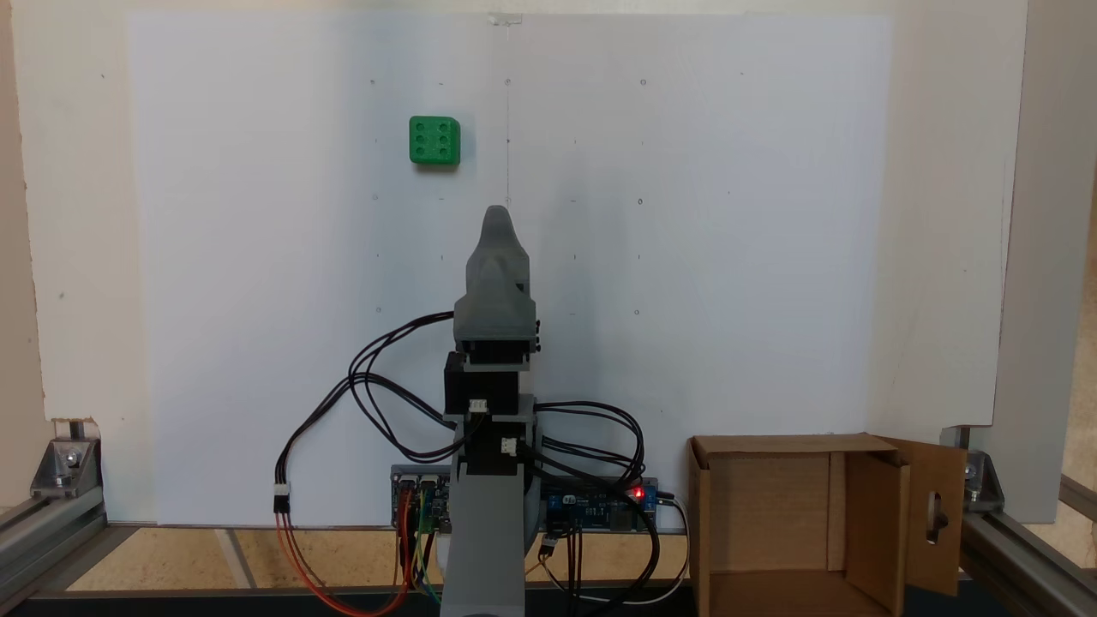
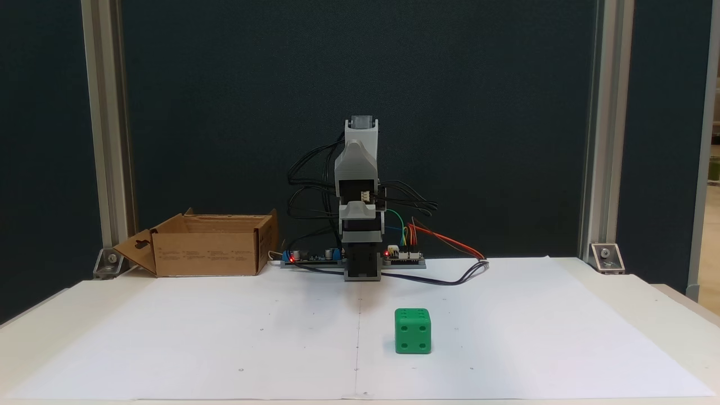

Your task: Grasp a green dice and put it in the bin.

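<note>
- Your pincer is sitting folded above the arm's base, its tip pointing out over the white sheet; the two jaws are lying one behind the other in both fixed views, so you cannot tell whether it is released or clenched. Nothing is showing in it.
- Judging from that, you are looking at the very first step: the reach has not yet begun and the grasp is not yet done.
- The green dice is resting on the sheet, well apart from the pincer, ahead of it and to the left in a fixed view, with its six-pip face turned up. In a fixed view from the front, the dice is lying to the right of the arm, a four-pip face showing.
- The next move is likely calling for you to stretch the arm forward, swing toward the dice, spread the jaws around it and come down squarely, since its rounded corners may be slipping out of a skewed hold.
- The bin is standing beside the arm's base, open at the top, with a slotted flap hanging outward; the carry will probably be asking for a lift high enough to clear its wall.
- Counting: you are working with one arm, one pincer, one dice, one bin, one bench and two circuit boards, each with a red light glowing.
</note>
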You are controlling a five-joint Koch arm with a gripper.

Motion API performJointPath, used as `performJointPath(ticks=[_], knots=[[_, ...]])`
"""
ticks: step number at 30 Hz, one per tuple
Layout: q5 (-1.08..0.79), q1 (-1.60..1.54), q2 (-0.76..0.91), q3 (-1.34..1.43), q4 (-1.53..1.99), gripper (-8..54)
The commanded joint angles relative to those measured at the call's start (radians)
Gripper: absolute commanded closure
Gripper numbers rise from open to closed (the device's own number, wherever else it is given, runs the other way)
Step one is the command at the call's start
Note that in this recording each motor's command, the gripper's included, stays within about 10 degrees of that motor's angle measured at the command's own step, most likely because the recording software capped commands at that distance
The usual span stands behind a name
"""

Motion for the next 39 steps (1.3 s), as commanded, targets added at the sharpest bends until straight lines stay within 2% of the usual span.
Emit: performJointPath(ticks=[1, 7, 12, 15, 22, 39], knots=[[0.029, -0.006, 0.100, 0.048, 0.173, 0.9], [0.034, 0.002, 0.109, 0.048, 0.524, -3.3], [0.032, -0.008, 0.109, 0.049, 0.844, -3.4], [0.031, -0.015, 0.109, 0.048, 0.652, -3.3], [0.031, -0.018, 0.109, 0.049, 0.500, -3.3], [0.031, -0.014, 0.107, 0.048, 0.494, -3.3]])
